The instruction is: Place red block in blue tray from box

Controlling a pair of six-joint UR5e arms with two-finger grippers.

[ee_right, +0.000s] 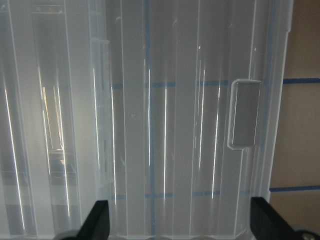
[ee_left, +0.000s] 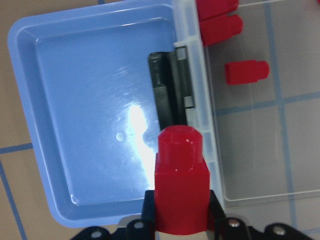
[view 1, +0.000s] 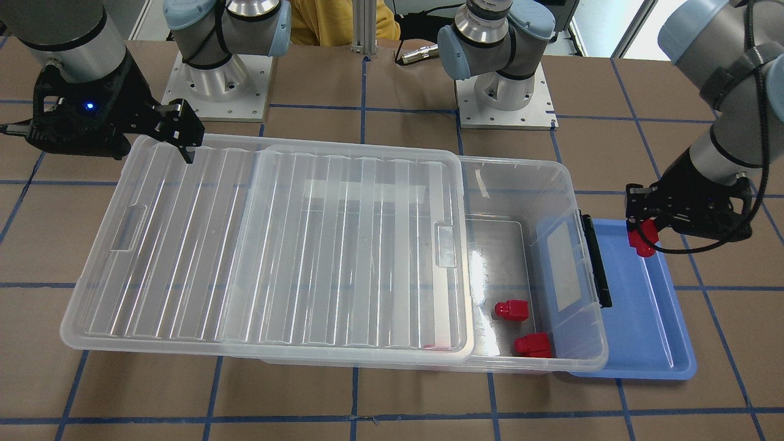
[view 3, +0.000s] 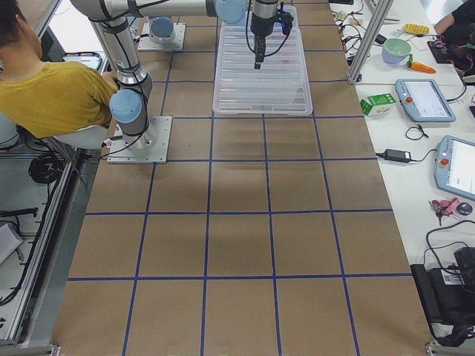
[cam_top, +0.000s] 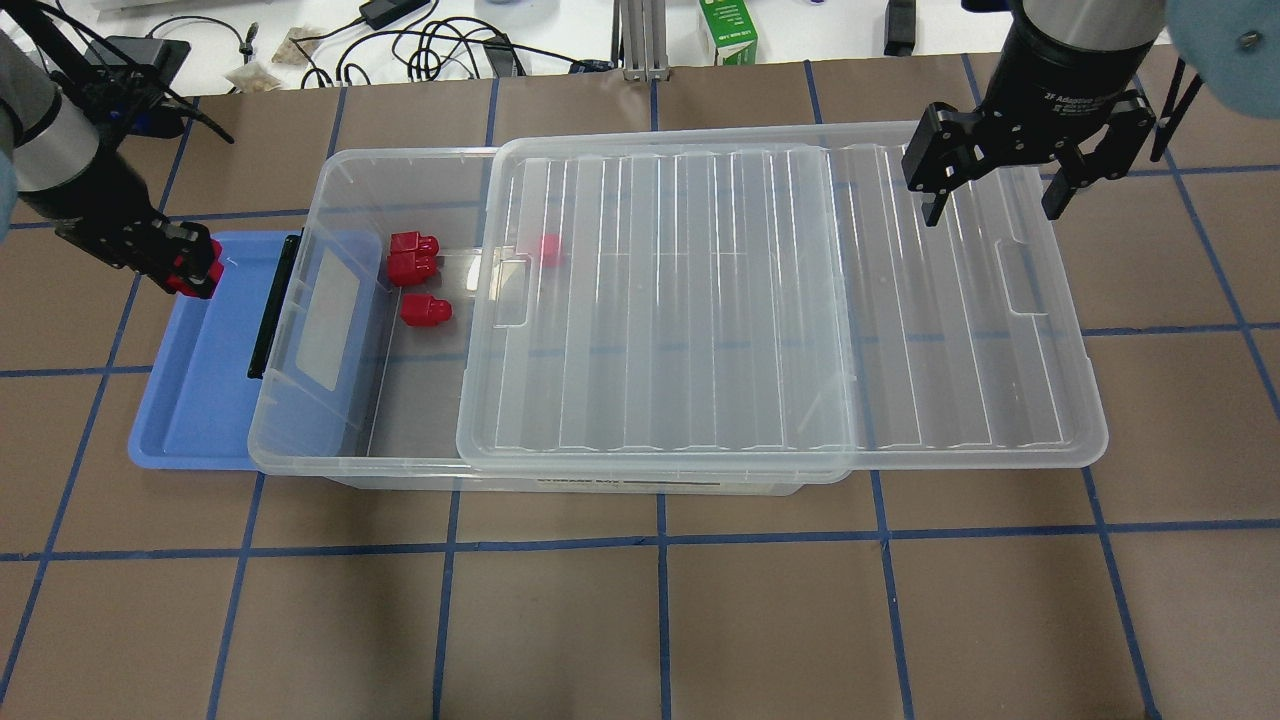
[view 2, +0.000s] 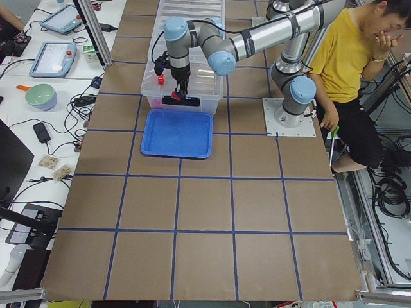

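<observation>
Your left gripper [view 1: 642, 225] pinches the red block [view 1: 644, 242] above the blue tray [view 1: 649, 318] beside the box [view 1: 572, 190] latch [view 1: 597, 263], so a drop from there may bounce it out; your right gripper [cam_top: 992, 205] hangs spread over the lid [view 1: 275, 245].

At the overhead view's left edge, the left gripper [cam_top: 190, 270] was clamped on the red block [ee_left: 181, 185]; at upper right, the right gripper [cam_top: 992, 205] hung downward, jaws spread wide.

Robotics lab: teach pendants [view 3: 424, 100], bolted arm bases [view 1: 214, 101], cables [cam_top: 440, 50].
</observation>
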